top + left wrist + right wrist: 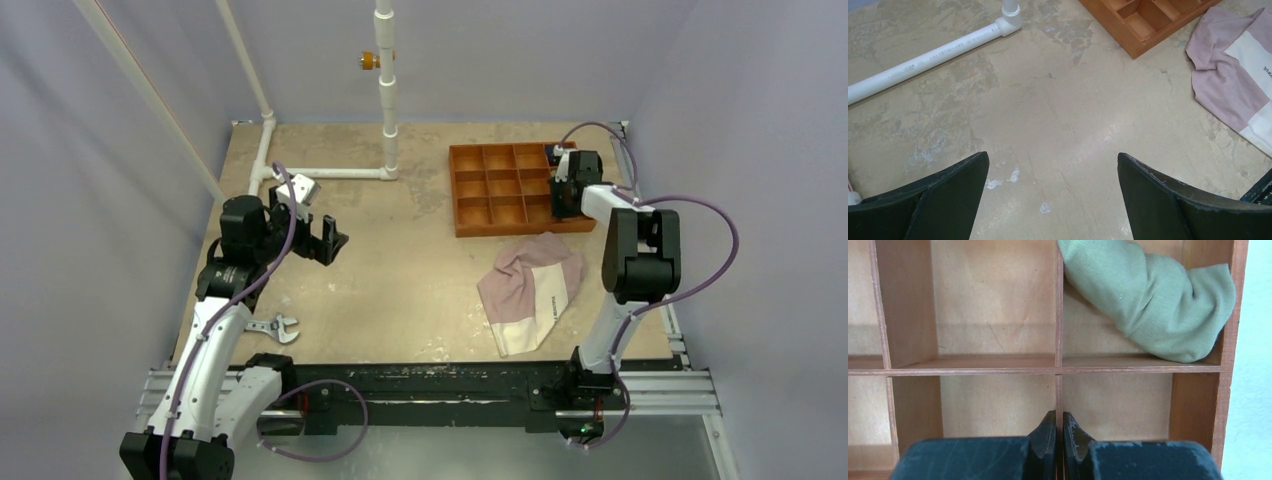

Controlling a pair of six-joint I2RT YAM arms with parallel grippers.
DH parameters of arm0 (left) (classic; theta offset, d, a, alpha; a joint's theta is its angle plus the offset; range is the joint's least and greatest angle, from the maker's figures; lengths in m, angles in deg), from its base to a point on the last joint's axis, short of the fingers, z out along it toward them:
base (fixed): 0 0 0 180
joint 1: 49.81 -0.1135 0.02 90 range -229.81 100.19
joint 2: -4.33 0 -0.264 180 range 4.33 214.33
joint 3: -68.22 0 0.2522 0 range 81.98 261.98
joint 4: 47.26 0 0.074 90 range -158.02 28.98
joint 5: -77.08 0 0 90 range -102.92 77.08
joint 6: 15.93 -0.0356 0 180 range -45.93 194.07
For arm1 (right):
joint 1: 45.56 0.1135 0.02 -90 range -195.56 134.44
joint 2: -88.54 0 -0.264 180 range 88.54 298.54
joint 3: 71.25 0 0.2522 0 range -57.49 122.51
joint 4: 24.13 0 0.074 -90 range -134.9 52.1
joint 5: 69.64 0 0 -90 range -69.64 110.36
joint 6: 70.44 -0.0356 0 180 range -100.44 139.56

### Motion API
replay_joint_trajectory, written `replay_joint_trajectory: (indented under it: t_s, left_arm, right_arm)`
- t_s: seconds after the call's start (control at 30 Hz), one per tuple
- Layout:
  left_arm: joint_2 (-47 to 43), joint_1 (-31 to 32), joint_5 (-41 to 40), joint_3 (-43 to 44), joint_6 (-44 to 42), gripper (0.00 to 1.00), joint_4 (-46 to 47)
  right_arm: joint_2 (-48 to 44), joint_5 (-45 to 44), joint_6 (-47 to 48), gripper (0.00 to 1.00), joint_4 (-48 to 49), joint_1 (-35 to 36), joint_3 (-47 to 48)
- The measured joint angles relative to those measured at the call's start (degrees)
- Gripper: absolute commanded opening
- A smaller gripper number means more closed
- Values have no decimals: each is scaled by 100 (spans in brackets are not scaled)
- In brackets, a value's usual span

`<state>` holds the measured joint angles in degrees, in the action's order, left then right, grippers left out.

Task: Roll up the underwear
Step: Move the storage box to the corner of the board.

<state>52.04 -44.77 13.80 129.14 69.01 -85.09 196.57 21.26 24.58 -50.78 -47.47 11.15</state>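
Mottled tan tabletop fills the scene, with pale grey walls all round. Our landmark is the orange-brown wooden compartment tray, and the action sits around it. The pale dusty-pink cloth underwear with its cream-white panel lies crumpled and unrolled on the tabletop, just beside the tray's near edge at its right corner. The right gripper is over the tray's right-hand compartments, black jaws pressed tight together and lined up with a divider wall. An olive-green cloth bundle sits in the compartment just beyond, against the tray's right wall. The left gripper hangs well left of the tray, jaws spread wide above the tabletop.
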Motion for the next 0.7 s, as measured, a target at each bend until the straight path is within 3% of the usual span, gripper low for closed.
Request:
replay_joint_trajectory:
  t_s: [0.27, 0.37, 0.43, 0.5, 0.57, 0.7]
  left_arm:
    - [155, 0, -57, 0, -2, 100, -4]
    - [157, 0, -72, 0, -2, 100, -13]
    - [157, 0, -96, 2, 0, 100, -44]
    - [162, 0, -131, 22, 0, 100, -101]
    - [177, 0, -151, 52, 7, 100, -114]
    - [310, 0, -166, 129, 55, 100, -122]
  right_arm:
    - [752, 20, 7, 8, -256, -98, 1071]
    - [1097, 52, -13, 33, -306, -81, 1552]
    - [1244, 118, -37, 43, -319, -76, 1746]
    - [1239, 164, 11, 64, -352, -72, 1766]
    - [1071, 181, 85, 78, -354, -72, 1620]
    - [50, 365, 516, 85, -608, -72, 1032]
